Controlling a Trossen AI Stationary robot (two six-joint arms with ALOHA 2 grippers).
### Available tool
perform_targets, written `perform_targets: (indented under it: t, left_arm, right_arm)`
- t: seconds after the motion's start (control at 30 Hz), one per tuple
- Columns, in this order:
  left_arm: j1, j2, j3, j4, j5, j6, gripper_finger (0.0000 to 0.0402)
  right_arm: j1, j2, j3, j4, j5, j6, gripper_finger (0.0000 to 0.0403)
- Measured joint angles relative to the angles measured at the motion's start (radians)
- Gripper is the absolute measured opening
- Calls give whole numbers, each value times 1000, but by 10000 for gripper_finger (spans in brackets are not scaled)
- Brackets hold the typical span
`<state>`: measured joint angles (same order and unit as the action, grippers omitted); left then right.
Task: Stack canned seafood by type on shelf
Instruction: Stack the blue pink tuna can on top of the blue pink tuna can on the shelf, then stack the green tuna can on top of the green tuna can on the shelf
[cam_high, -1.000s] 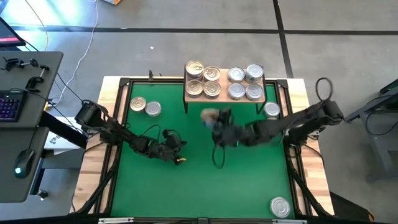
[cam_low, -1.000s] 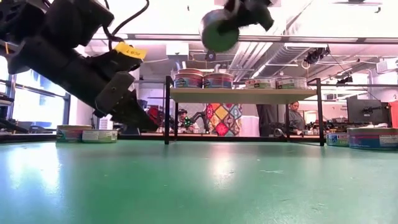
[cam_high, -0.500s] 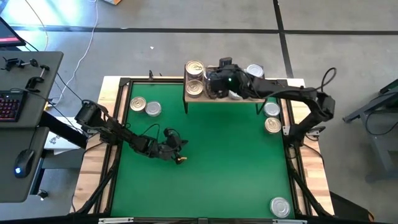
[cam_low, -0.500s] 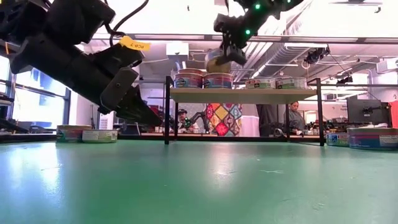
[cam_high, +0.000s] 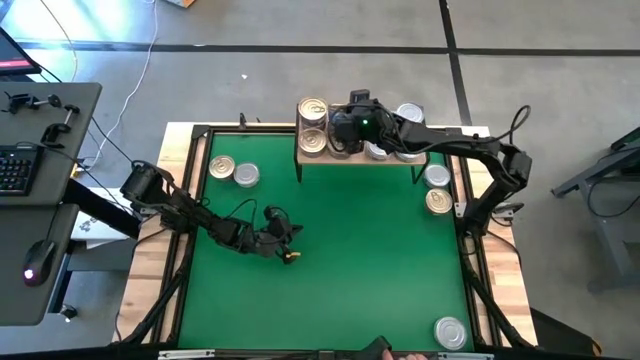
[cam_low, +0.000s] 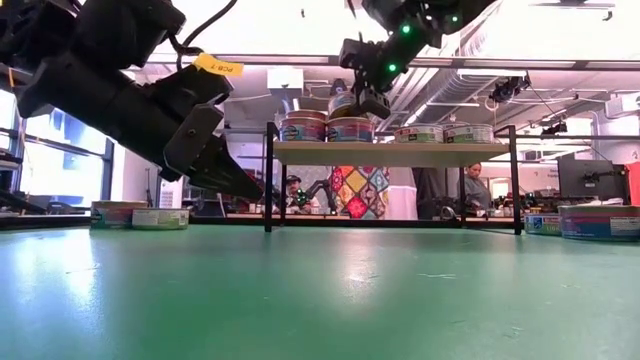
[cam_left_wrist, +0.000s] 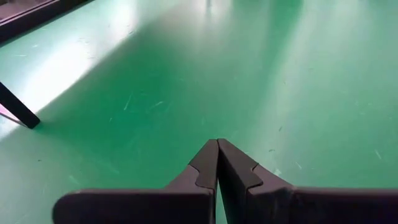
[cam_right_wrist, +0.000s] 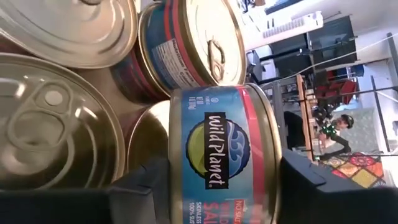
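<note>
While hovering: right gripper (cam_right_wrist: 217, 186) over the shelf (cam_high: 345, 157), matching type.
Jaws: clamped on blue-labelled can (cam_right_wrist: 221, 146).
Left gripper (cam_left_wrist: 217, 163): together, idle.

A green mat (cam_high: 380, 260) covers the surface in front of me, framed by a pale wooden edge (cam_high: 145, 260). To my left stands a grey desk (cam_high: 40, 200) with a keyboard (cam_high: 12, 172) and mouse (cam_high: 38, 262). Beyond the surface, a person (cam_low: 471, 187) sits near a patterned cloth (cam_low: 360, 190). The floor (cam_high: 250, 50) is grey.
</note>
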<state>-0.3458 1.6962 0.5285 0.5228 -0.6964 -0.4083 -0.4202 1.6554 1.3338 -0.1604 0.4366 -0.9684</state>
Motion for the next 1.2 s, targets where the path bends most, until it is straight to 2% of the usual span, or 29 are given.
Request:
perform_targets:
  t: [0.13, 0.23, 0.8, 0.93, 1.1, 1.2]
  left_arm:
    - [0, 0, 0, -1, 0, 0, 0]
    - [0, 0, 0, -1, 0, 0, 0]
    - [0, 0, 0, -2, 1, 0, 0]
    - [0, 0, 0, -2, 2, 0, 0]
    - [0, 0, 0, -2, 3, 0, 0]
    - [0, 0, 0, -2, 3, 0, 0]
  right_arm:
    - [3, 0, 0, 2, 7, -1, 232]
    - [9, 0, 0, 0, 7, -8, 253]
    - [22, 0, 0, -28, -34, -26, 262]
    - [27, 0, 38, -62, -29, 1, 262]
    - [72, 0, 180, -214, 47, 97, 263]
    - [122, 0, 279, -411, -3, 225, 263]
